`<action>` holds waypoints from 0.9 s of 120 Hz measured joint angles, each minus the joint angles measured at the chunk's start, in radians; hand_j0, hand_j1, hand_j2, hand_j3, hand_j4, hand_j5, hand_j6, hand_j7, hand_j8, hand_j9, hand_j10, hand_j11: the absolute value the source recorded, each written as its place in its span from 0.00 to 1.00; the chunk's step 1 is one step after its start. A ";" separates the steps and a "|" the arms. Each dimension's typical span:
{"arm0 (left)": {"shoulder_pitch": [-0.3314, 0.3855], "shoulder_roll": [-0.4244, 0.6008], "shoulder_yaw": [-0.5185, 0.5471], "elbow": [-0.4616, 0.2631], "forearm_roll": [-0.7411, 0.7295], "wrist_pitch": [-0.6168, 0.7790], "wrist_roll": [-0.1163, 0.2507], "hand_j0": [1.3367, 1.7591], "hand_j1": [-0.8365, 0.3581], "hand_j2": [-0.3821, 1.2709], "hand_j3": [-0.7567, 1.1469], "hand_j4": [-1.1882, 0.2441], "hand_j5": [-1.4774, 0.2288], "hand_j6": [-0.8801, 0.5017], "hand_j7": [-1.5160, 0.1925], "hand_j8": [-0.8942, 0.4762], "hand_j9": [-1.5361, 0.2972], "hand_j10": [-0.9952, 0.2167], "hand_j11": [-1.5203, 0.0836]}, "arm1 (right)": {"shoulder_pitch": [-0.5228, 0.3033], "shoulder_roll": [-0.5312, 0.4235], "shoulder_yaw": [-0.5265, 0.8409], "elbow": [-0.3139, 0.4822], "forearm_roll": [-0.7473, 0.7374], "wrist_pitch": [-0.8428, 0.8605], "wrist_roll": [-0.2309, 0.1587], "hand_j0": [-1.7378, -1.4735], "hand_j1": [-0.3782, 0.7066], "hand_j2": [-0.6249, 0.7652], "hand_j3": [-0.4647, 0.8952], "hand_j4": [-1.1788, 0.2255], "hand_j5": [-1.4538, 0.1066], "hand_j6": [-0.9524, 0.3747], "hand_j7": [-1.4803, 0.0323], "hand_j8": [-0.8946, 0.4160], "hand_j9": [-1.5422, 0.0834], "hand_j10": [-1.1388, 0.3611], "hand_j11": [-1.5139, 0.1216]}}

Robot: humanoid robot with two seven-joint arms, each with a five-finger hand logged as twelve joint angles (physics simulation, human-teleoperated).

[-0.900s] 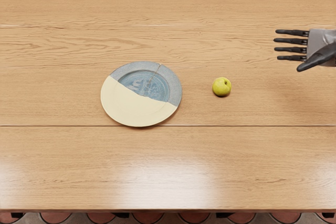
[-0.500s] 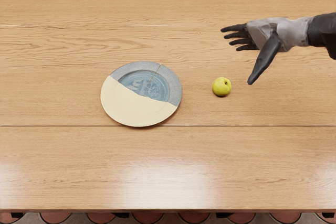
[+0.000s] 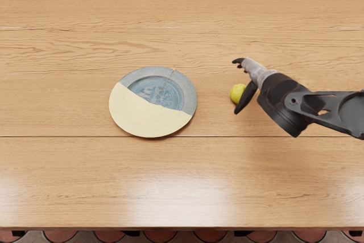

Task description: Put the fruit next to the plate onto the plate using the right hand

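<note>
Right hand (image 3: 255, 79) spread, straddling apple (image 3: 236, 93), nothing gripped yet. Close evenly round it, lift clear, carry toward left edge of table (image 3: 68, 186) onto plate (image 3: 152, 102).

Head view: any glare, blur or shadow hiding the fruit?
Head view: sharp throughout, no blur; broad pale glare only on the near part of the table; shadows soft; the fruit is partly covered by the right hand, not by glare.
</note>
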 joint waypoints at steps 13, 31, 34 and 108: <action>0.000 0.000 0.000 0.000 0.000 0.000 0.000 0.76 0.97 0.23 0.40 0.82 0.85 0.62 0.87 0.64 0.83 0.81 0.93 | 0.004 0.049 -0.048 -0.038 -0.002 -0.049 0.000 0.30 0.29 0.42 0.34 0.67 0.73 0.54 0.78 0.50 0.76 0.60 0.74; 0.000 0.000 0.000 0.000 0.000 0.000 0.000 0.76 0.97 0.23 0.40 0.82 0.85 0.62 0.87 0.64 0.83 0.81 0.93 | 0.008 0.113 -0.094 -0.115 -0.004 -0.069 0.000 0.30 0.37 0.41 0.34 0.62 0.67 0.48 0.71 0.44 0.70 0.55 0.68; 0.000 0.000 0.000 0.000 0.000 0.000 0.000 0.76 0.97 0.23 0.40 0.82 0.85 0.62 0.87 0.64 0.83 0.81 0.93 | 0.007 0.119 -0.101 -0.124 -0.004 -0.070 0.000 0.30 0.38 0.40 0.34 0.61 0.66 0.47 0.70 0.44 0.69 0.54 0.67; 0.000 0.000 0.000 0.000 0.000 0.000 0.000 0.76 0.97 0.23 0.40 0.82 0.85 0.62 0.87 0.64 0.83 0.81 0.93 | -0.002 0.157 -0.132 -0.178 -0.003 -0.076 0.000 0.33 0.59 0.55 0.34 0.35 0.39 0.37 0.40 0.39 0.41 0.40 0.38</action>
